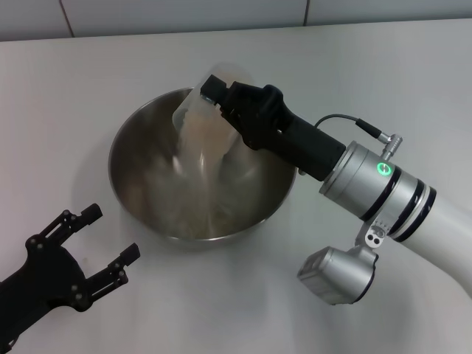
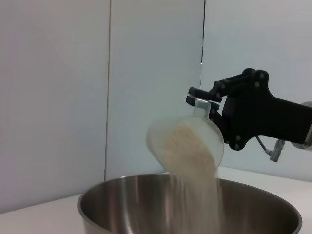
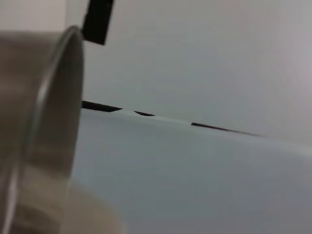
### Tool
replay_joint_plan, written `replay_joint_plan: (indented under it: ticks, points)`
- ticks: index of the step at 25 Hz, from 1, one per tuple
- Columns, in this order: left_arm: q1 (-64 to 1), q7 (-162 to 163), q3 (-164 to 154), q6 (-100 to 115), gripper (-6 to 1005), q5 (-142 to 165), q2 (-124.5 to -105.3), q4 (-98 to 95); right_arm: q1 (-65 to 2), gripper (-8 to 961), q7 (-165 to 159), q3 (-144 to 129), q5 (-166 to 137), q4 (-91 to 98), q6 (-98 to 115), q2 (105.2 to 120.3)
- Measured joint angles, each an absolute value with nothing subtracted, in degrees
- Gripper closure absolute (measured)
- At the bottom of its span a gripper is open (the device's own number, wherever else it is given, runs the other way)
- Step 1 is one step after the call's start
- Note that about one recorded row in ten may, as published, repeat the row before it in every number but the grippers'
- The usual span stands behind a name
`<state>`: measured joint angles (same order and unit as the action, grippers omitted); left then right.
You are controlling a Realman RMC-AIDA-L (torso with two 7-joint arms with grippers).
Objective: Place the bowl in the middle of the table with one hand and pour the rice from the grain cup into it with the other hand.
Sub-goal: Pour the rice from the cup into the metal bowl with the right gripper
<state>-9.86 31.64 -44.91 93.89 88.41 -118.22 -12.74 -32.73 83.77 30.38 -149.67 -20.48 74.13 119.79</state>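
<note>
Head view: the bowl (image 1: 203,173) sits on the tabletop (image 1: 81,81), near its middle. The right end effector (image 1: 214,99) is clenched on the handle of the cup (image 1: 198,118), tilted mouth-down over the bowl; rice (image 1: 193,155) streams out as a blur. The left end effector (image 1: 92,247) hovers released, fingers splayed, just beside the bowl's near rim. The cup is judged light, thin and slippery, so a firm grip on its handle suits; the steel bowl is stiff and likely to slide if nudged.

Left wrist view: the cup (image 2: 187,146) is tipped and the rice (image 2: 197,161) falls into the bowl (image 2: 122,200). How much remains inside is hard to tell.

Right wrist view: the bowl's steel wall (image 3: 39,126) shows, cut off; its own fingers are hidden.
</note>
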Motion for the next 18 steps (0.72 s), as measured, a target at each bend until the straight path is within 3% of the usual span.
replay_joint_plan:
  ticks: [18]
  points:
    - [-9.8, 31.6, -44.9, 94.1, 163, 88.4, -118.30, -12.7, -34.6, 937, 104.4, 29.0, -153.9, -19.2, 72.9, 119.80]
